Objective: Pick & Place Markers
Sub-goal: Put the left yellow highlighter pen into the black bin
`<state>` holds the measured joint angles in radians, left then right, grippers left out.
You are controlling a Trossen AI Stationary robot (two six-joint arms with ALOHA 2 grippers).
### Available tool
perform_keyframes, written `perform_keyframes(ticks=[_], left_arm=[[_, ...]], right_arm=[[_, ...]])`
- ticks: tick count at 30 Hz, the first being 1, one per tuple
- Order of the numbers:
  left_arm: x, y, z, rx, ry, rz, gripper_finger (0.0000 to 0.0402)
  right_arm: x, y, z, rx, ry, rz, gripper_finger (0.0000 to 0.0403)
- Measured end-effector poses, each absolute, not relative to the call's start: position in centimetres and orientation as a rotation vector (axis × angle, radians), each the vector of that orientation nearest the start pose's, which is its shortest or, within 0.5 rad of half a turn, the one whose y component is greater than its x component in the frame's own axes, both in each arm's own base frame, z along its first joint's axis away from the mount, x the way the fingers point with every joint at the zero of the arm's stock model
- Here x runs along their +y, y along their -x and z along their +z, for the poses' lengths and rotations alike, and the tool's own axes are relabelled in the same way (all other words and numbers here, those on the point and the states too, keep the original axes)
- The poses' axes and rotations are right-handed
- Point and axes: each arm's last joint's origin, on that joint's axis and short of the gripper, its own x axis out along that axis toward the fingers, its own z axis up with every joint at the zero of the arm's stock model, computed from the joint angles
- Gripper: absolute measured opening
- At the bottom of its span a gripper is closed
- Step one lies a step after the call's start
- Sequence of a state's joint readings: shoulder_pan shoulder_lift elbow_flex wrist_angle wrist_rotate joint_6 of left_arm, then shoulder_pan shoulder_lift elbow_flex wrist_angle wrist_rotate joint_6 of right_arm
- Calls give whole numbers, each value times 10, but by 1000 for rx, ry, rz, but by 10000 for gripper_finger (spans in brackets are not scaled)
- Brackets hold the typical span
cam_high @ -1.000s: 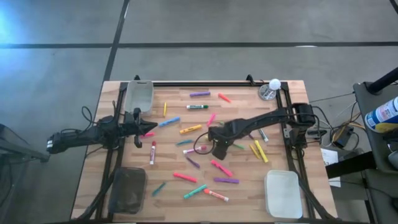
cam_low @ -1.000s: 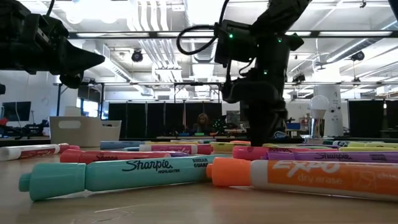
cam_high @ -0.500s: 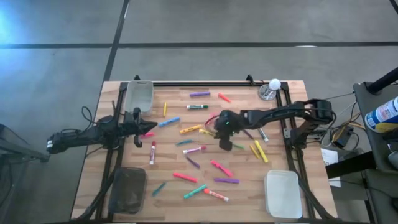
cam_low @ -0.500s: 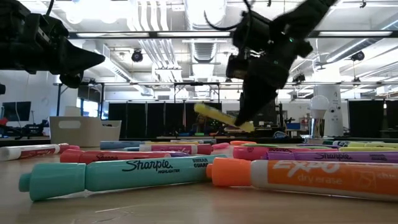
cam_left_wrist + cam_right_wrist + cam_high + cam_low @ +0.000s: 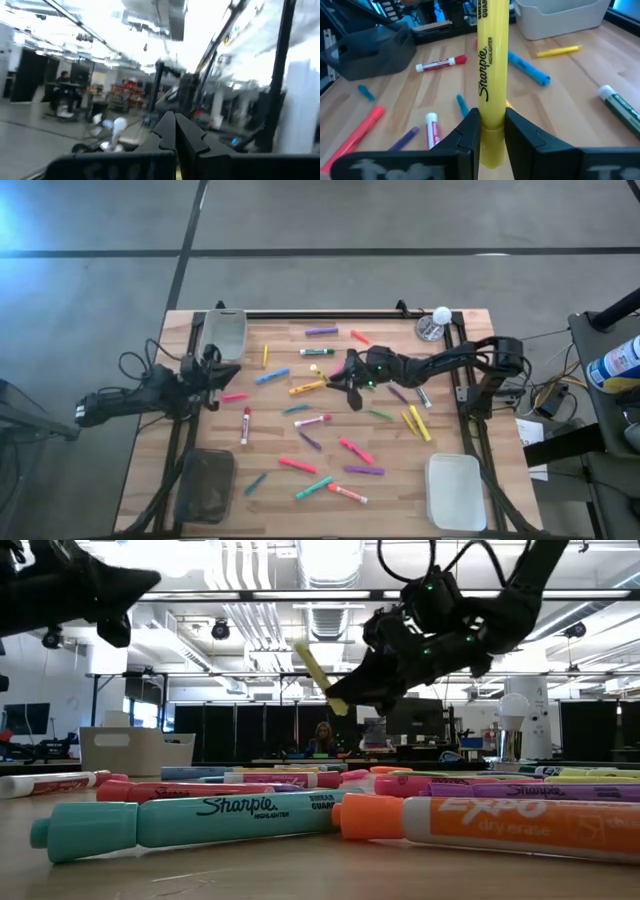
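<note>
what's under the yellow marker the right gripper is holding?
The yellow marker is lifted clear in the right gripper. Below lies bare wooden table with a blue marker nearby. The spot behind the fingers is hidden.

Pale wood-grain table, matt. Smooth glossy plastic yellow marker. Translucent plastic bin at eleven o'clock. Dark matt fingers.

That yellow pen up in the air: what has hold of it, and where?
The right gripper pinches the yellow highlighter near one end; the rest sticks out forward.
</note>
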<state>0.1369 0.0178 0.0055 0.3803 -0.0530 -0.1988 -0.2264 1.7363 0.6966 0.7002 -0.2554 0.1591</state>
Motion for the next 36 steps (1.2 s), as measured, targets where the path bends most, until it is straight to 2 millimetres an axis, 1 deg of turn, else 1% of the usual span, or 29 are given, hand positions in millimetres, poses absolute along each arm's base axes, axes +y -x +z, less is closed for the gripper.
perform_keyframes(ticks=[3,6,8,10,12,14,17,21,25,28,30,34,36], left_arm=[[14,-92,200,-395,325,121,0],[15,-97,189,-279,401,134,0],[16,-103,180,-189,464,180,0],[19,-107,179,-194,513,245,0],[20,-110,182,-220,501,250,4],[20,-114,187,-263,487,227,17],[21,-122,193,-230,485,219,54],[22,-135,206,-186,449,219,112],[23,-149,220,-148,371,202,150],[24,-157,228,-141,330,203,160],[24,-162,229,-130,309,203,160],[25,-170,238,-154,277,192,160],[26,-174,239,-146,262,192,160]], right_arm=[[-69,-332,151,325,-237,8,63],[-71,-342,157,303,-233,20,63],[-72,-348,161,285,-229,25,63],[-73,-355,163,275,-228,39,63],[-74,-362,167,262,-228,71,63],[-75,-370,171,239,-222,83,63],[-77,-382,176,223,-227,104,63],[-79,-394,181,205,-239,135,63],[-81,-403,186,187,-246,154,63],[-82,-408,190,173,-258,160,63],[-81,-409,192,168,-257,163,63],[-79,-412,197,153,-242,173,64],[-78,-413,199,146,-234,186,64]])
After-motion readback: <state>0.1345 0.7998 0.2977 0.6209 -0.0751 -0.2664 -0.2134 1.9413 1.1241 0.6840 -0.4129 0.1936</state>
